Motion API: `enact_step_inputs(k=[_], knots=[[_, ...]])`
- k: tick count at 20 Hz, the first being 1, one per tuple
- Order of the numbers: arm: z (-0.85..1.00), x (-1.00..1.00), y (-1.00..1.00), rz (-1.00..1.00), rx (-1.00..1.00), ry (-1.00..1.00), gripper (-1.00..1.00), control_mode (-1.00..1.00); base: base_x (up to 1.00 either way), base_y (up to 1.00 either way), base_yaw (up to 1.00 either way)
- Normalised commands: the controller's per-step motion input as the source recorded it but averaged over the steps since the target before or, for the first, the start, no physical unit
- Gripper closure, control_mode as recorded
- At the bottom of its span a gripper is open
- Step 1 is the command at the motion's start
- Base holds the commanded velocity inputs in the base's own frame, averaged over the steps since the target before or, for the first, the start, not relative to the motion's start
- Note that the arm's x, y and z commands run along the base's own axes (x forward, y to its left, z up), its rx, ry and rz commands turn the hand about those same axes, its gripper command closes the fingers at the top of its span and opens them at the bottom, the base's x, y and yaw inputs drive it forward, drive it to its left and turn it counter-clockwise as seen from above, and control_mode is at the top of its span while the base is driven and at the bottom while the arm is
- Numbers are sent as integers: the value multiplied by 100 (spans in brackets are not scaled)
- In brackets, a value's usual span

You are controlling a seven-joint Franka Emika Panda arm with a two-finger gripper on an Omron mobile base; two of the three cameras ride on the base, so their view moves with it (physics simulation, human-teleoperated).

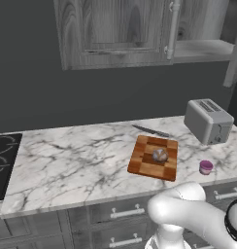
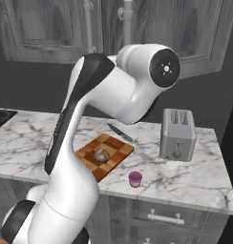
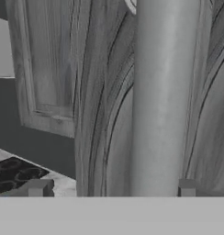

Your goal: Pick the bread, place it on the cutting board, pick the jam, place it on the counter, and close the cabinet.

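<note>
The bread (image 1: 160,155) (image 2: 101,155) lies on the checkered cutting board (image 1: 144,163) (image 2: 116,150). To its right the pink jam (image 1: 206,167) (image 2: 135,178) stands on the marble counter (image 1: 72,165) (image 2: 185,174). The cabinet (image 1: 115,34) hangs above; its left door is shut, while the right side shows a bare shelf (image 1: 203,48) and a door edge (image 1: 234,58) swung out. In the hand view my gripper (image 3: 112,188) is open, and a cabinet bar handle (image 3: 164,92) rises very close ahead, near the right fingertip (image 3: 187,187). Nothing is held.
A grey toaster (image 1: 208,120) (image 2: 178,133) stands at the counter's right end. A knife (image 1: 149,130) (image 2: 119,132) lies behind the board. The black stovetop (image 1: 4,160) (image 3: 13,174) is at the left. One more bar handle hangs on the doors.
</note>
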Motion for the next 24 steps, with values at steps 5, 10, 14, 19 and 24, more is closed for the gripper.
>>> enact_step_inputs(k=[5,10,14,19,24], knots=[[-3,54,60,-21,0,-3,-100,-100,0,0,0],[-1,76,41,-13,0,-5,-100,-100,0,0,0],[-4,75,36,-8,0,-8,-100,-100,0,0,0],[-7,64,33,-8,0,-10,-100,-100,0,0,0],[-6,57,23,-6,0,-8,-100,-100,0,0,0]])
